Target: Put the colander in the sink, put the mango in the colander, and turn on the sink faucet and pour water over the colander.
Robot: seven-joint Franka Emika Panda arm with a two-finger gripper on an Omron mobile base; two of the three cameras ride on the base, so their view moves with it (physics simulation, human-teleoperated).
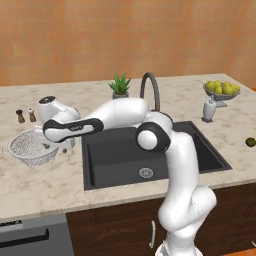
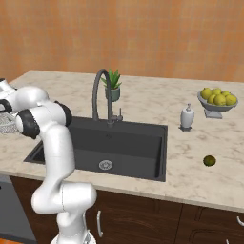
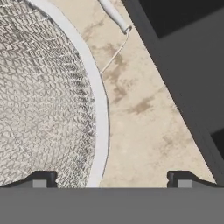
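Colander (image 3: 48, 100) rim between open tool (image 3: 111, 178) tips.

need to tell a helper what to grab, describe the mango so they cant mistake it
Start at the sink set in the marble counter and move right, past the white soap dispenser. The mango lies alone on the bare counter near the front edge. It is a small, dark olive-green oval, unlike the bright yellow fruits heaped in the grey bowl further back.
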